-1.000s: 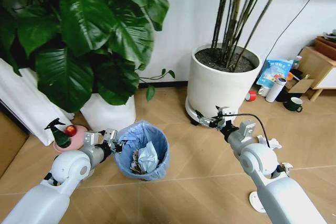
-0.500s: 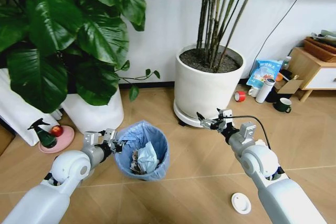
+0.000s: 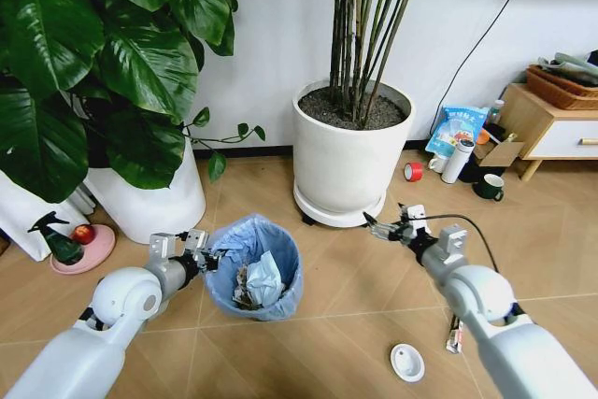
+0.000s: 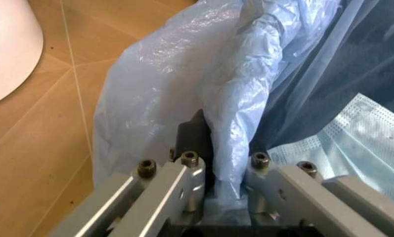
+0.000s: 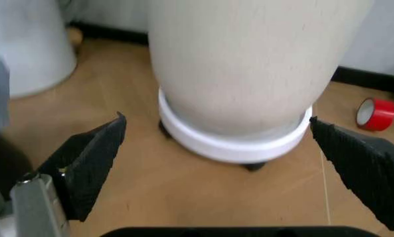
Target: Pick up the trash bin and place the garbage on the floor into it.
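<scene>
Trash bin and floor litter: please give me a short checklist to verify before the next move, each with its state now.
1. Left gripper shut on the trash bin rim: ok.
2. Bin upright, bag folded over rim: ok.
3. Right gripper open and empty: ok.
4. White round lid on the floor, free to reach: ok.
5. Red-and-white piece partly hidden by the right arm: cannot tell.

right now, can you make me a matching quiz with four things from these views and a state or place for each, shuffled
Things:
1. trash bin
2. left end effector
3. right end effector
4. white round lid

States or places:
A. open, holding nothing, in front of the large white plant pot
B. lying on the floor near the right arm
C. lined with a light-blue bag, litter inside
D. shut on the bin's rim

Pairs: 1-C, 2-D, 3-A, 4-B
</scene>
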